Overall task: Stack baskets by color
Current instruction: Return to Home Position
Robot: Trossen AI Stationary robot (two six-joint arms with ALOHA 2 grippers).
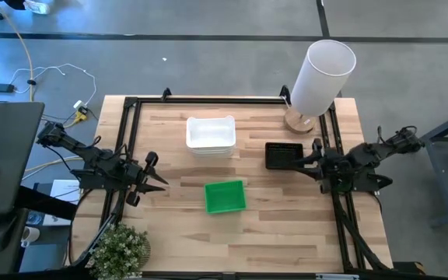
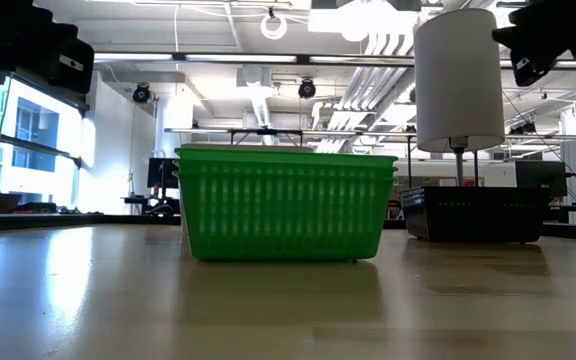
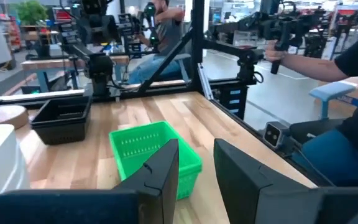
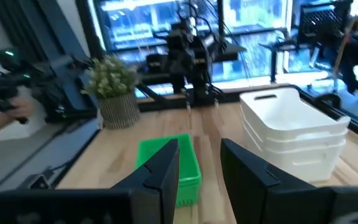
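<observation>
as far as these views let me judge, the sorting is done and only parking the arms is left. the white baskets (image 1: 210, 134) stand as one nested pile in the upper middle of the high view, and the right wrist view shows three rims stepped one over another. the green baskets (image 1: 225, 197) form a single pile just below centre, lying a little askew to the edges of the bench (image 1: 286, 233). from the low view their ribbed walls look flush, with close-set rims at the top. the black baskets (image 1: 283, 155) sit right of centre, near the foot of the tall white cylinder (image 1: 321, 78); i cannot count their layers. the three piles stand apart, none touching. the left pincer (image 1: 152, 173) hangs at the left edge of the bench, fingers apart and holding nothing. the right pincer (image 1: 309, 159) hangs just right of the black pile, fingers likewise apart and empty. no loose basket shows anywhere.
</observation>
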